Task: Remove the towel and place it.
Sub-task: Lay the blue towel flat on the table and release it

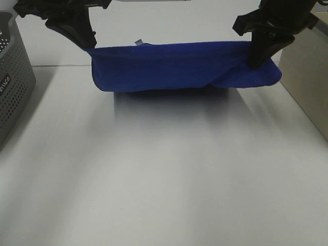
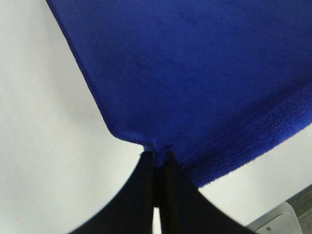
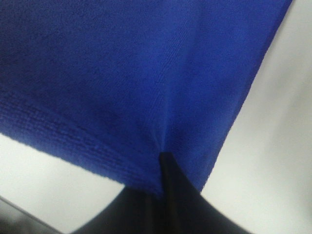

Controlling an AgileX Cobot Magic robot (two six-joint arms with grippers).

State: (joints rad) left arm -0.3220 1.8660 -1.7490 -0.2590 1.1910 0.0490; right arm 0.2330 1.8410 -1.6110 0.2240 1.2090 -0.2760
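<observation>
White table (image 1: 164,169); royal-blue towel (image 1: 179,66) stretched aloft over its far side; grey perforated basket (image 1: 13,82) at left; left gripper (image 2: 157,155) clamped on one corner, right gripper (image 3: 163,157) pinching opposite end; pale tag (image 1: 137,42) on top edge.

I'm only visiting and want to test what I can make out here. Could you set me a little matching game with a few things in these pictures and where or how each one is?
Things:
1. towel
2. left gripper
3. grey basket
4. right gripper

Descriptions:
A. perforated wall, at the left edge of the high view
B. shut on the cloth's upper left corner
C. royal blue, stretched between the two arms
D. shut on the cloth near its right end

Pairs: 1-C, 2-B, 3-A, 4-D
</observation>
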